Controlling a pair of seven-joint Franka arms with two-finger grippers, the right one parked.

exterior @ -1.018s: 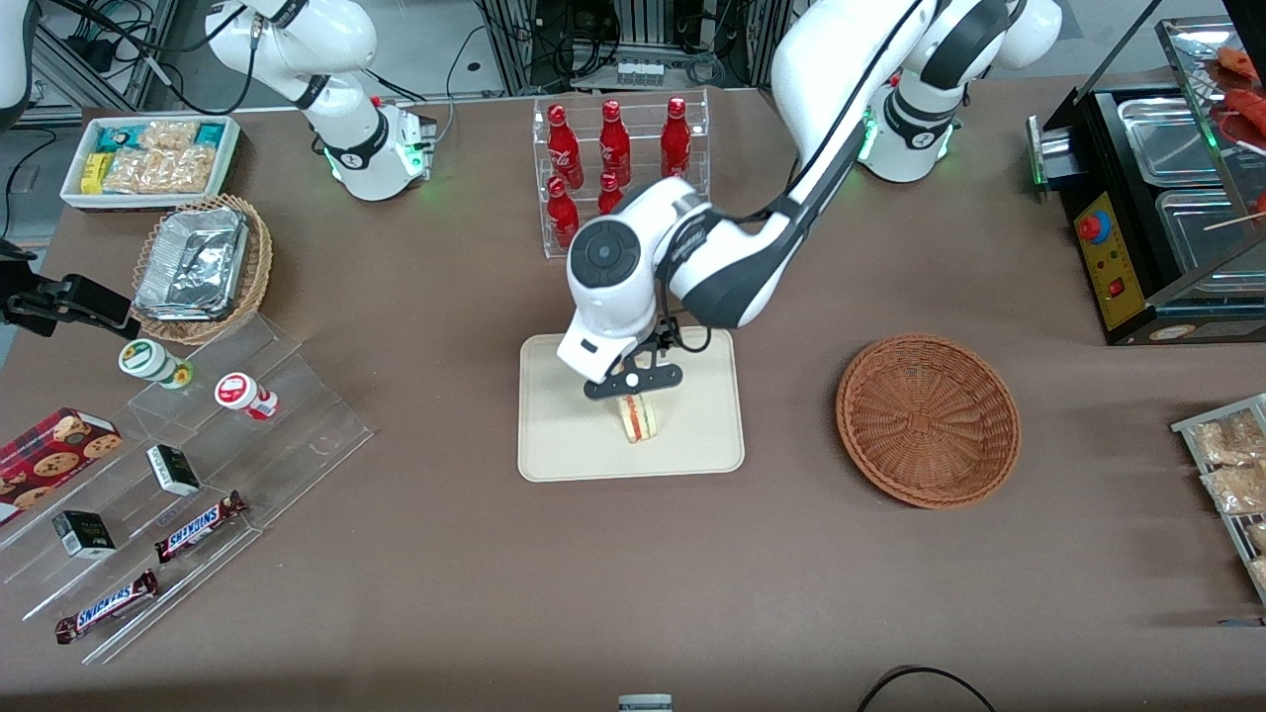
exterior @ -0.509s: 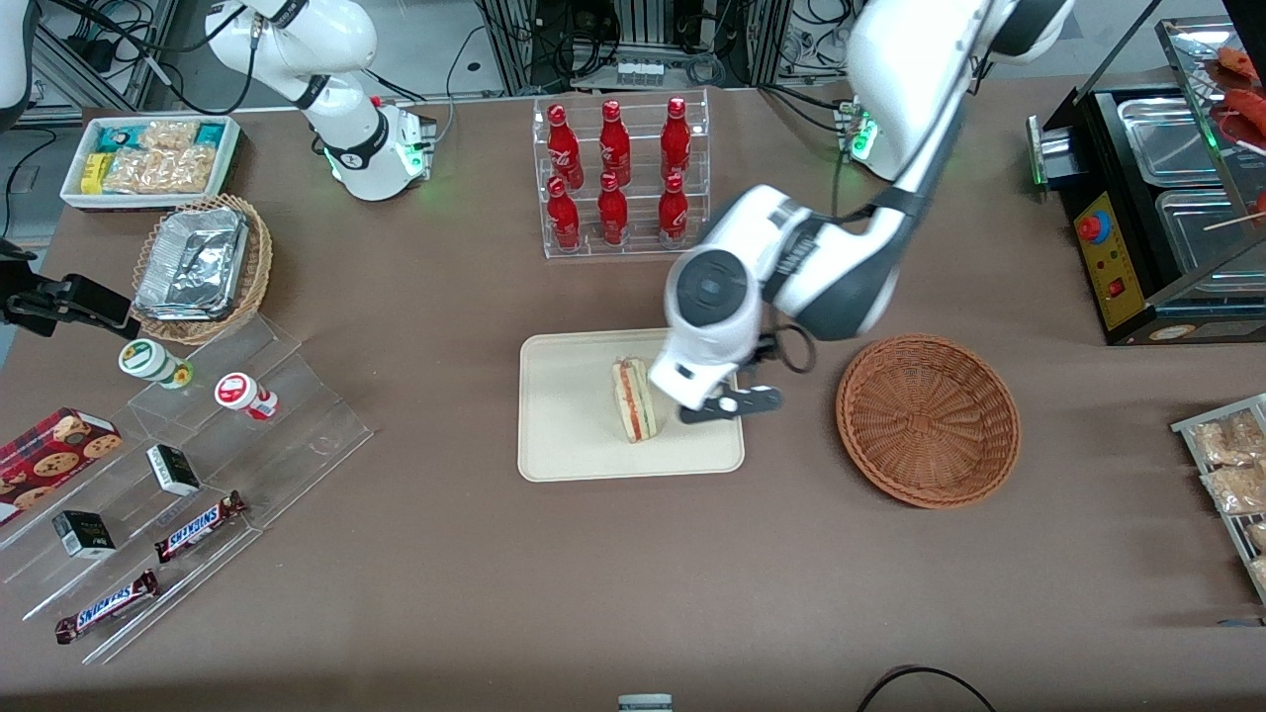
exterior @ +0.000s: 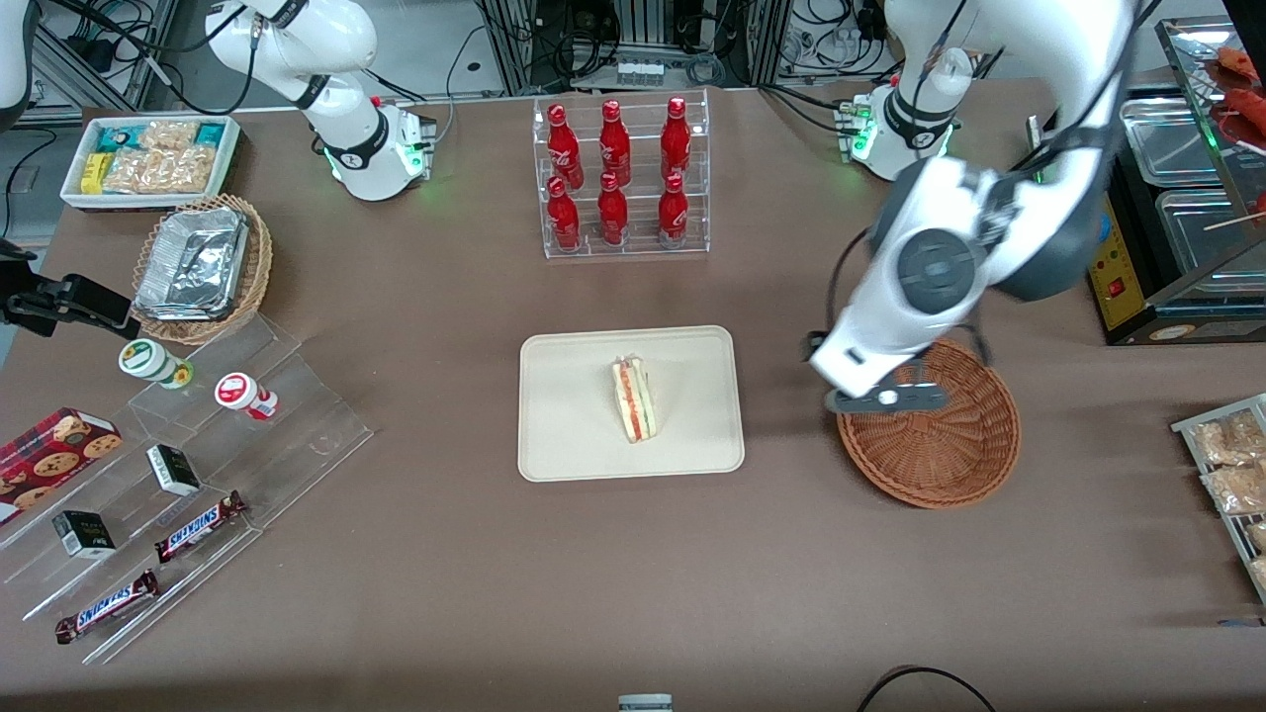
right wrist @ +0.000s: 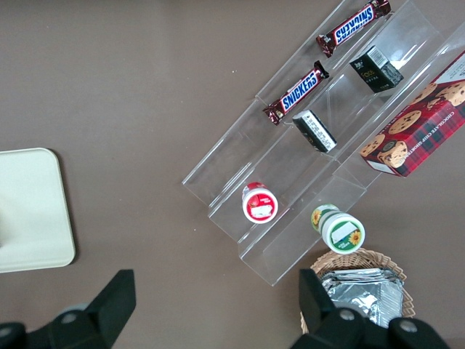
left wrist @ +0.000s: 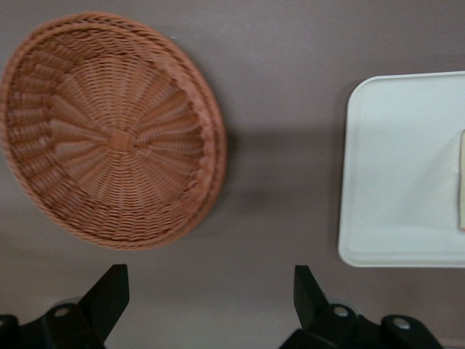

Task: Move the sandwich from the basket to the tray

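Observation:
The sandwich [exterior: 634, 400] stands on its edge on the cream tray [exterior: 574, 425], red and green filling facing up, with nothing holding it. The reddish-brown wicker basket [exterior: 940, 450] holds nothing and lies beside the tray toward the working arm's end. My gripper [exterior: 880, 399] hangs above the basket's rim on the tray's side, open and empty. In the left wrist view the basket [left wrist: 109, 138], the tray [left wrist: 399, 167] and a sliver of the sandwich [left wrist: 462, 182] show, and the gripper [left wrist: 207, 298] has its fingers [left wrist: 109, 294] spread wide over bare table.
A clear rack of red bottles [exterior: 618, 178] stands farther from the camera than the tray. Acrylic steps with snacks [exterior: 188, 445], a tan basket of foil trays [exterior: 203, 267] and a white snack bin [exterior: 148, 158] lie toward the parked arm's end. A black food warmer [exterior: 1167, 198] stands near the basket.
The gripper let go of the sandwich on the tray, rose, and swung sideways to above the basket's rim. The sandwich stays standing on the tray.

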